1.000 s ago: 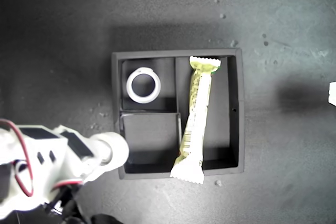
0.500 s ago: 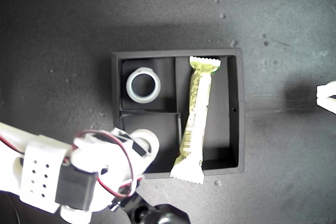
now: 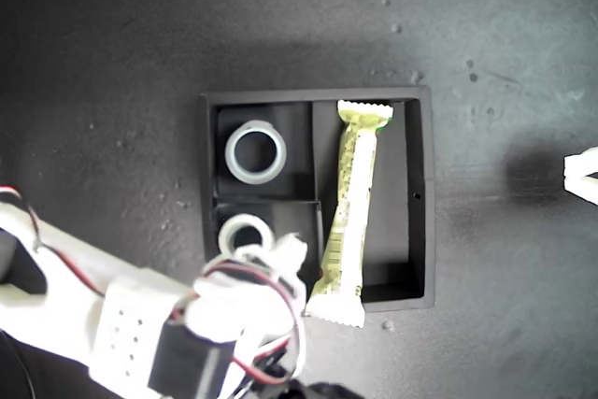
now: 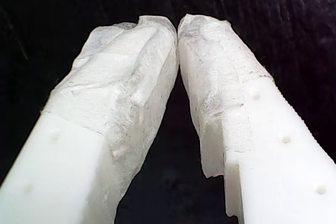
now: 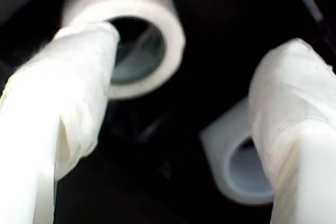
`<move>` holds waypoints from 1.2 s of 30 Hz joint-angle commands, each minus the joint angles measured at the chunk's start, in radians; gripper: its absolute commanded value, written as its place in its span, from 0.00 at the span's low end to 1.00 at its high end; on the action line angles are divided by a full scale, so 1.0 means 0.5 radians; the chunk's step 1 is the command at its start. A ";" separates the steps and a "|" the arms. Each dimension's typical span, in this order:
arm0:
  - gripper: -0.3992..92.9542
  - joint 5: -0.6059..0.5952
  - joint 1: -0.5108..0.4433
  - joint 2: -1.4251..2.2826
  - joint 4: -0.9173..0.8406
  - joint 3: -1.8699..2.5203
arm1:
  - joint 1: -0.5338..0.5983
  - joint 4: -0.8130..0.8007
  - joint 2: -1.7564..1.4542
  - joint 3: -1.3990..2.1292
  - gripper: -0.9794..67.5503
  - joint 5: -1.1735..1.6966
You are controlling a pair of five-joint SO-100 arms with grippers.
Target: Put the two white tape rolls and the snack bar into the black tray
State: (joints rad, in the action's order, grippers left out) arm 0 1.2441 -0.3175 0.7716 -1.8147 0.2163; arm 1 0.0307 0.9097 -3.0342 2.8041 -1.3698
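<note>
- The square matte black tray with raised walls sits at the centre of the exterior view, on a dark grey surface.
- The long cream and yellow-green wrapped snack bar lies in the tall compartment on the tray's 3 o'clock side, its long axis running 12 to 6 o'clock, slightly tilted; the 6 o'clock crimped end overhangs the tray wall.
- 1 white tape ring with a greyish core lies flat in the small compartment towards 11 o'clock, hole facing up.
- The other white tape ring lies in the small compartment towards 7 o'clock.
- My second gripper hovers at that second ring, jaws spread apart, gripping nothing.
- My first gripper has its white padded tips nearly touching, nothing between them.
</note>
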 commanded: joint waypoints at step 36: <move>0.00 0.233 0.469 4.979 1.062 5.311 | -0.307 0.463 -0.611 0.641 0.02 0.258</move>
State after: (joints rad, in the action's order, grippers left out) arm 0 1.3499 -0.0951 2.9084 -1.2640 2.7412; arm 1 -0.1273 1.1244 -3.3287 3.1124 -1.3790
